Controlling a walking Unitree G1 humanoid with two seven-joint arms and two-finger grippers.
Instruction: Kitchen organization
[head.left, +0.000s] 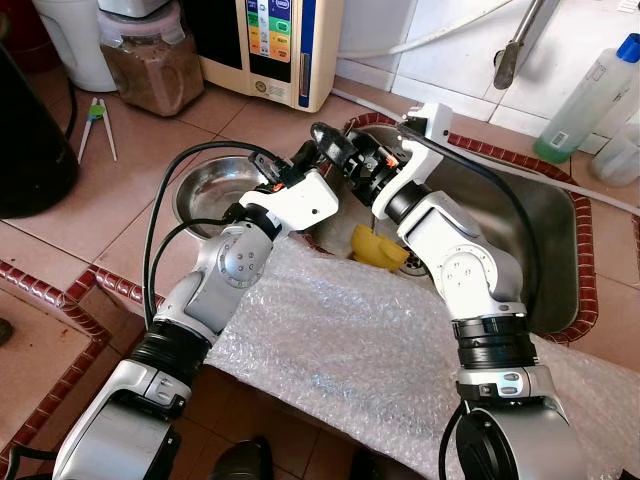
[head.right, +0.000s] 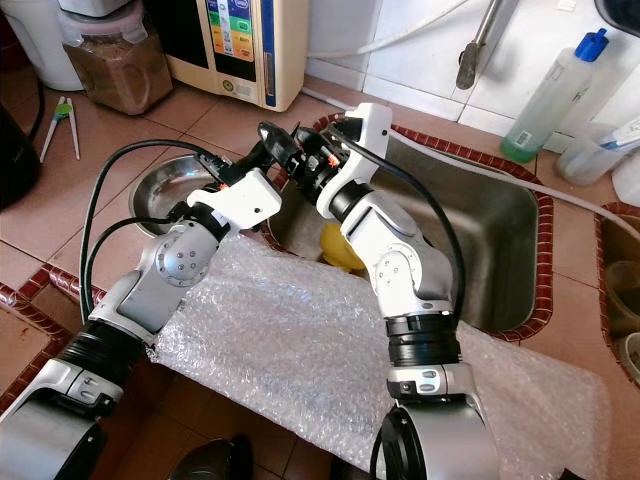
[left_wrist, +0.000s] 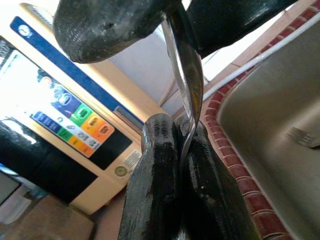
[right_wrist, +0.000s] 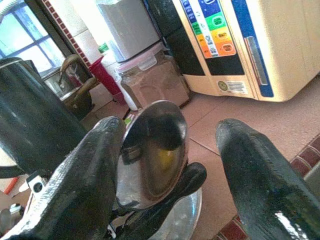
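While both arms meet above the left rim of the stainless-steel sink (head.left: 540, 230) at the centre of the head view, the left end effector (left_wrist: 172, 150) is clamped tight on the thin handle of a shiny metal spoon (right_wrist: 152, 152). The right end effector (right_wrist: 172, 165) stands wide, one black finger beside the spoon's bowl and the other well apart from it. It looks like a handover between arms.

To do it well, the right fingers should close squarely on the spoon while the left grip holds firm, letting go only once the new grip is sure. The polished metal will likely slip if pinched at an angle.

A round steel bowl (head.left: 210, 190) sits on the red-tiled bench (head.left: 150, 150) at centre left, a sheet of clear bubble wrap (head.left: 340, 340) covers the lower middle, and a yellow object (head.left: 375, 250) lies in the sink beside the drain.
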